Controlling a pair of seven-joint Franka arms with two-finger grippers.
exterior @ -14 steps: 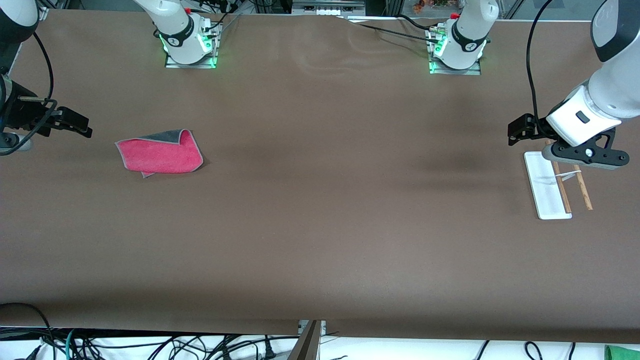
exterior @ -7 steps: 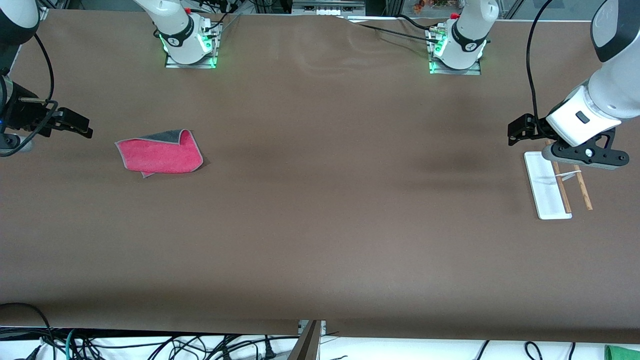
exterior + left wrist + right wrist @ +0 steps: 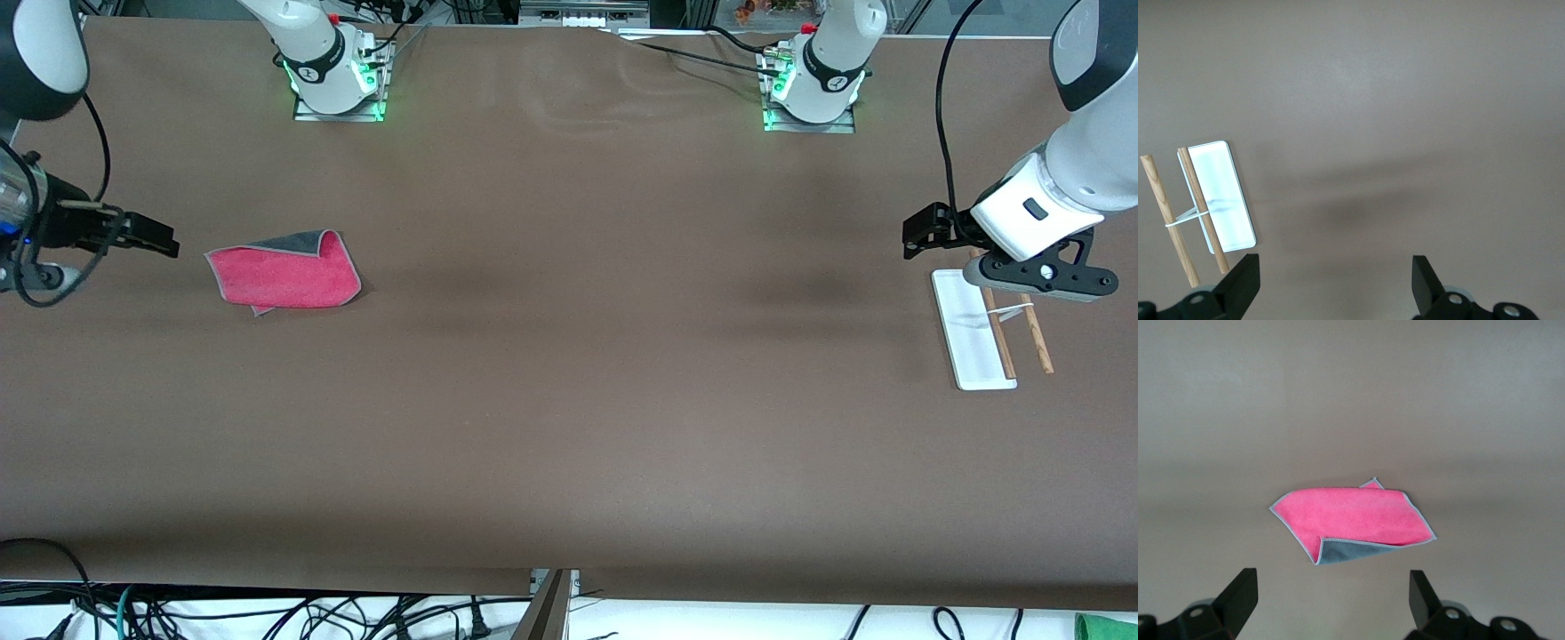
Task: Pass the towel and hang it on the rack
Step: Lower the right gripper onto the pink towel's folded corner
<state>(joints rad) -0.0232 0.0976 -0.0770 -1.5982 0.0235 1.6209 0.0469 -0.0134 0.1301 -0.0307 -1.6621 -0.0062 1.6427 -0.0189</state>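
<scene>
Front view: we see the towel [image 3: 286, 274] lying on the brown counter [image 3: 569, 373] toward the right arm's end, pink side up, with one edge folded over so that a strip of grey shows. The right pincer [image 3: 164, 242] hangs just beside the towel, clear of it, with nothing in it. We find the rack [image 3: 987, 327] at the left arm's end of the counter, well apart from the towel: a white base with two brown rods. The left pincer [image 3: 916, 233] hangs near the rack's end, empty.

Left wrist view: we see the left pincer [image 3: 1331, 283] with its fingers [image 3: 1243, 280] spread wide and bare counter between them. The rack [image 3: 1215, 207] stands to one side, not between the fingers; a white crosspiece joins its two rods.

Right wrist view: we see the right pincer [image 3: 1331, 600] spread wide and empty. The towel [image 3: 1355, 523] lies flat on the counter ahead of the fingers [image 3: 1241, 593], untouched, its grey fold turned toward the pincer.
</scene>
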